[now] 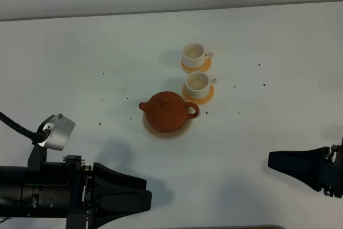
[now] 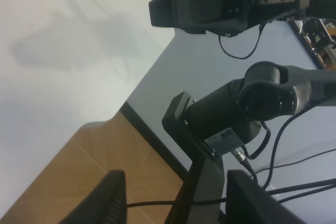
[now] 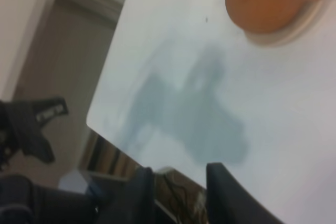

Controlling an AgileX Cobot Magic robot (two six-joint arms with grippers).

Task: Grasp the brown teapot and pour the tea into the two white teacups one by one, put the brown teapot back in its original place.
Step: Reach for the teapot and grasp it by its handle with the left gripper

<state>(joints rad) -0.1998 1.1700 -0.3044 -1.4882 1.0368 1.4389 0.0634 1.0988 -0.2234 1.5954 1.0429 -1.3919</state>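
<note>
White tabletop (image 1: 80,52) is spread across the whole exterior high view, with small dark specks scattered over it. At mid-frame the brown teapot (image 1: 169,112) is seated on its pale saucer (image 1: 182,131), lid on, spout turned to the left of the frame and loop handle to the right. Just above and right of it the two white teacups (image 1: 195,54) (image 1: 199,84) are stood one behind the other, each on an orange coaster (image 1: 206,97).

The left gripper (image 1: 146,192) is held at the lower left, well apart from the pot. In its wrist view its fingers (image 2: 107,203) are seen spread wide with nothing between them. The right gripper (image 1: 276,162) is held at the lower right edge, its fingers (image 3: 139,192) also parted and empty.

The opening step is judged to be in hand: no grasp has been made. A reach to the pot and a firm closure on the handle or body is called for next, the pot being lifted level so that nothing is spilled before the nearer cup is reached.
</note>
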